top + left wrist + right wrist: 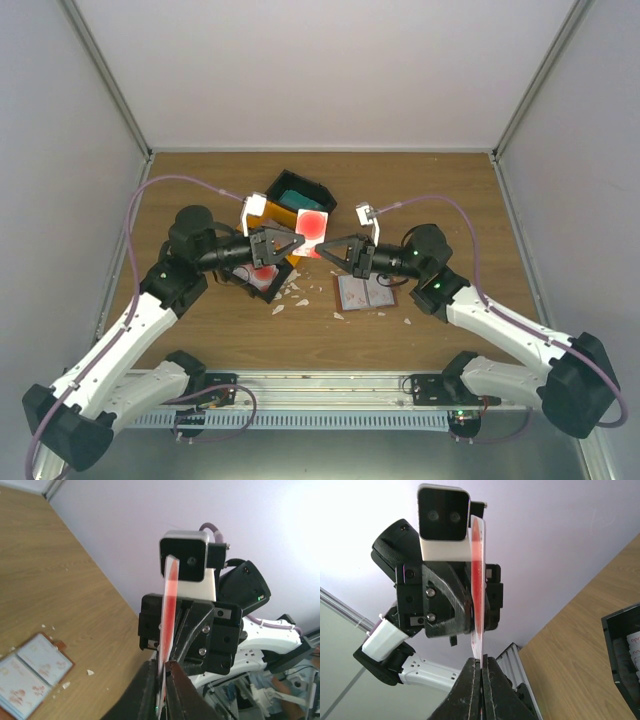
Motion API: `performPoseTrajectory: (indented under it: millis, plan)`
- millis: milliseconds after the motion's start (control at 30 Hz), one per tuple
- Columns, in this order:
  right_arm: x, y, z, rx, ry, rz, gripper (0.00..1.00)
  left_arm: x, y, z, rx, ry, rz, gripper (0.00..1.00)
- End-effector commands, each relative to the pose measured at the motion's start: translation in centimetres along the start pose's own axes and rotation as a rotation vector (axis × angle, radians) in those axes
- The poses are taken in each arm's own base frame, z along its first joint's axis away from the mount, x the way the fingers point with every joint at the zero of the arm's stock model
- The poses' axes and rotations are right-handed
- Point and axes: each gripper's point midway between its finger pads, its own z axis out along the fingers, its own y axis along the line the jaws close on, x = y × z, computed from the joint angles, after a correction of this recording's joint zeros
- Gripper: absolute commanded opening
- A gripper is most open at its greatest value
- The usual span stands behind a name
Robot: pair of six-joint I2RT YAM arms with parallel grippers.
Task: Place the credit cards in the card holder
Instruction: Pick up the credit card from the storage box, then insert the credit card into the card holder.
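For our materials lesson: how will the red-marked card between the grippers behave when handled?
Probably stiff: the card stands straight though pinched only at its edges. Likely light, being so thin edge-on. Perhaps slippery; its face looks smooth.

**Edges, slivers and one doubtful grip**

The red-marked card (169,605) shows only a narrow strip of its face to both wrist cameras, so its face is hard to read there. Whether the left pincer (164,667) presses it or stands just off it is too fine to tell. The card holder (59,650) is cut off at the left wrist view's lower corner. The black bin (612,650) runs off the right wrist view's side.
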Motion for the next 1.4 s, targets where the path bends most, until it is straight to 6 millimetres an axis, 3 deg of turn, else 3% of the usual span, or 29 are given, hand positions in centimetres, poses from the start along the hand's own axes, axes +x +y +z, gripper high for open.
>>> performPoseTrajectory:
  millis: [0,200,333,467,533,633,733,1000,1133,1367]
  plan:
    - [-1.2,1.1,0.0,-0.013,-0.039,-0.013,0.01,1.3,-0.7,-0.2,0.058,0.024,0.009,0.04]
    - [-0.3,-0.3,-0.1,0.04,-0.005,0.01,0.04,1.1,0.2,-0.3,0.015,-0.006,0.018,0.0]
    - [0.1,-4.5,-1.7,0.276,-0.028,-0.008,0.43,1.5,3.1,-0.3,-0.099,-0.028,-0.015,0.0]
    - [1.5,-10.4,-6.3,0.652,-0.051,-0.025,0.56,3.7,7.2,0.0,-0.186,-0.046,-0.114,0.0]
    - [2.9,-13.3,-9.7,0.86,-0.037,-0.024,0.57,5.1,9.2,0.6,-0.22,-0.042,-0.156,0.0]
    - [3.2,-16.7,-15.1,1.185,-0.056,-0.064,0.6,6.6,11.2,2.1,-0.258,-0.051,-0.193,0.0]
    - [4.1,-19.3,-18.4,1.361,-0.001,-0.061,0.61,8.3,12.7,4.3,-0.274,-0.037,-0.221,0.0]
    - [9.7,-23.2,-20.3,1.364,0.178,0.116,0.6,12.1,14.9,9.8,-0.274,0.004,-0.306,0.0]
    - [11.4,-24.4,-21.3,1.398,0.233,0.188,0.55,13.3,16.1,11.7,-0.275,0.0,-0.349,0.0]
    - [13.5,-25.3,-20.9,1.351,0.293,0.247,0.46,15.2,18.5,14.1,-0.306,0.026,-0.396,0.0]
